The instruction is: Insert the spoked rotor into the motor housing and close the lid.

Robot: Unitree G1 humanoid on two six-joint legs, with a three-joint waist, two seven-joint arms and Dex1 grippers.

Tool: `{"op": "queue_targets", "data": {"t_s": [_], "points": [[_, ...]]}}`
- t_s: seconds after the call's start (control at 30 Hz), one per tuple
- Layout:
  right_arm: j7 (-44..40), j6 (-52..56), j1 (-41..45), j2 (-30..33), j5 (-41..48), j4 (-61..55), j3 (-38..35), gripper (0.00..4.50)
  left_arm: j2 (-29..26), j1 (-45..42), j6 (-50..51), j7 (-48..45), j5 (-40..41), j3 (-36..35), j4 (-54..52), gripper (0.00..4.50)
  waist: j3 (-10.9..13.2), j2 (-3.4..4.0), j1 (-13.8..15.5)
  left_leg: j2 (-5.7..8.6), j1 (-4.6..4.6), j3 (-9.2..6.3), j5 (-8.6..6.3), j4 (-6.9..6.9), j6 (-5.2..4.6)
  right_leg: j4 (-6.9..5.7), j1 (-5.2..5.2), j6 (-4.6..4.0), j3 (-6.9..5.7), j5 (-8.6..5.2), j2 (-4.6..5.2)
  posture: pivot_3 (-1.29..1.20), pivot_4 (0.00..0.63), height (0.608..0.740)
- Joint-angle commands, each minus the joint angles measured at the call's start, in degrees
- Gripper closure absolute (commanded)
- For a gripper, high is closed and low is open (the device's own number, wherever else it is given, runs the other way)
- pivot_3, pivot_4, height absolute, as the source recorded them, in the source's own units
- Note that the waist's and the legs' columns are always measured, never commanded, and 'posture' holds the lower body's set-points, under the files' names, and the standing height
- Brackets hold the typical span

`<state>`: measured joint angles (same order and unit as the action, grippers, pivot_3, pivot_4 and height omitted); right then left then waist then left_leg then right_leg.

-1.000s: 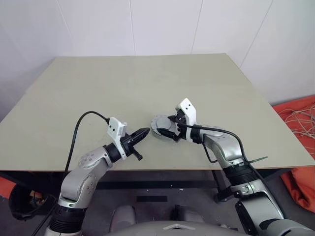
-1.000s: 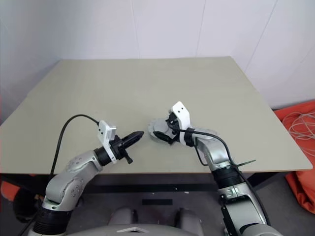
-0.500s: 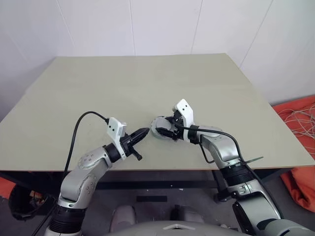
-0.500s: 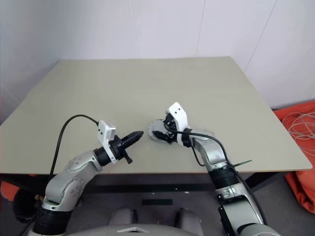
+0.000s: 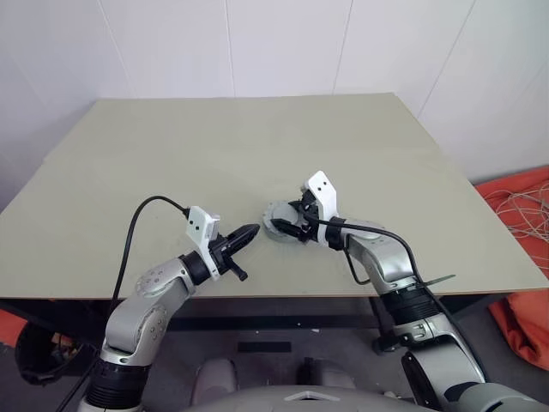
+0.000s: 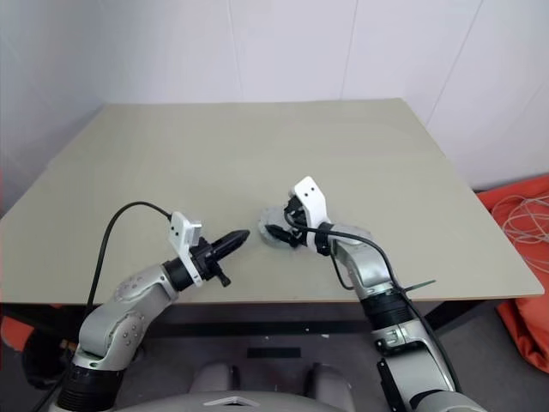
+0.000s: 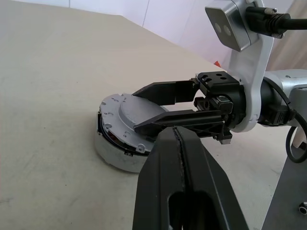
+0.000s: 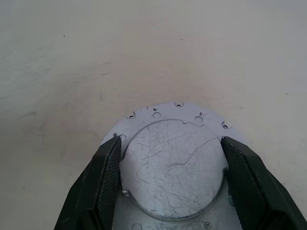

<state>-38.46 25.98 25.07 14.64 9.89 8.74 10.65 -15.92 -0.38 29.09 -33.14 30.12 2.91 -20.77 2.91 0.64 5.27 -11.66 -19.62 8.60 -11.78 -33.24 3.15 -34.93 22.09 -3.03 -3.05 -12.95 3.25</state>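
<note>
Left wrist view: the right hand [image 7: 144,110], fingers apart, is straddling the lid [image 7: 127,115] atop the housing [image 7: 112,153] on the desk [image 7: 48,72]. The left hand [image 5: 249,232] is hovering pinched together nearby. Lid-closing appears in hand; next likely calls for pressing it flush.

no readable text, labels or numbers
</note>
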Motion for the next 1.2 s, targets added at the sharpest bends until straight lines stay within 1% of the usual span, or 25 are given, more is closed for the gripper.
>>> {"op": "queue_targets", "data": {"t_s": [0.03, 0.37, 0.93, 1.07, 1.2], "points": [[0.93, -1.53, 1.62, -0.34, -0.66, -1.11, -0.34, 1.3, -0.08, -0.43, -0.9, 0.09, 0.61, -0.57, -2.08, 4.5, 0.0, 0.0, 0.01, 0.0, 0.0, 0.0, 0.0, 0.0, 0.0, 0.0, 0.0, 0.0, 0.0, 0.0, 0.0, 0.0, 0.0, 0.74], [1.73, -0.5, 0.82, -0.18, -3.38, -2.52, 2.51, 1.3, -0.04, -0.09, -0.88, 0.08, 0.56, -0.32, -2.31, 4.5, 0.0, 0.0, -0.03, -0.01, 0.01, 0.0, 0.0, 0.0, 0.0, 0.0, 0.0, 0.0, 0.0, 0.0, 0.0, 0.0, 0.0, 0.74], [5.64, 1.67, 1.59, -0.75, -5.66, -1.55, 3.37, 1.3, -0.11, 0.21, -0.25, 0.52, 0.92, -0.49, -2.95, 4.5, -0.01, -0.01, -0.09, -0.01, 0.11, 0.0, 0.01, 0.0, 0.02, -0.03, -0.06, 0.03, 0.0, -0.01, 0.0, 0.0, 0.0, 0.74], [5.33, 2.18, 1.47, -0.55, -5.84, -1.78, 3.85, 1.3, -0.11, 0.24, -0.08, 0.7, 1.04, -0.46, -3.13, 4.5, -0.01, -0.01, -0.09, -0.01, 0.18, 0.0, 0.01, -0.01, 0.02, -0.07, -0.1, 0.28, 0.0, -0.16, 0.0, 0.0, 0.0, 0.74], [4.66, 3.12, 1.42, -0.11, -5.92, -1.96, 4.36, 1.3, -0.17, 0.19, 0.05, 0.87, 1.25, -0.42, -3.18, 4.5, -0.01, -0.02, -0.09, -0.01, 0.22, 0.0, 0.03, -0.01, 0.04, -0.08, -0.12, 0.32, 0.0, -0.18, 0.0, 0.0, 0.0, 0.74]]}}
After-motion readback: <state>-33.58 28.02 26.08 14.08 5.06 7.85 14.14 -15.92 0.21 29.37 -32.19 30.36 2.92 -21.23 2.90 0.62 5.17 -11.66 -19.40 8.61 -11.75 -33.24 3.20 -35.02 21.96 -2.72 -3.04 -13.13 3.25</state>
